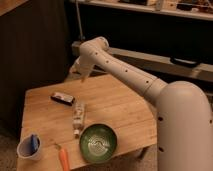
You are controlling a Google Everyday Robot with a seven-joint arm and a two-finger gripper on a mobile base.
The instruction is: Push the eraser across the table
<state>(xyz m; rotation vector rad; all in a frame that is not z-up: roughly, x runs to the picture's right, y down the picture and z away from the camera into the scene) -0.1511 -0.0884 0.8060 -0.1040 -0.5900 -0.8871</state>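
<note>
One white arm (125, 70) reaches over the table's (125, 107) far edge. Its gripper (80, 74) hangs high above that edge, apart from everything on the table; whether it is open or closed cannot be told. The eraser (62, 98) lies flat on the table's far-left part. A clear bottle (78, 118) lies at the table's middle, with a green bowl (99, 143), carrot (64, 156) and cup (29, 148) along its near edge.

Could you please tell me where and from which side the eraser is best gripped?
Likely across its long sides, from straight above: the eraser lies flat on the table, bare wood around it, too low for a sideways approach. The gripper hangs over the table's far edge, beyond the eraser.
</note>
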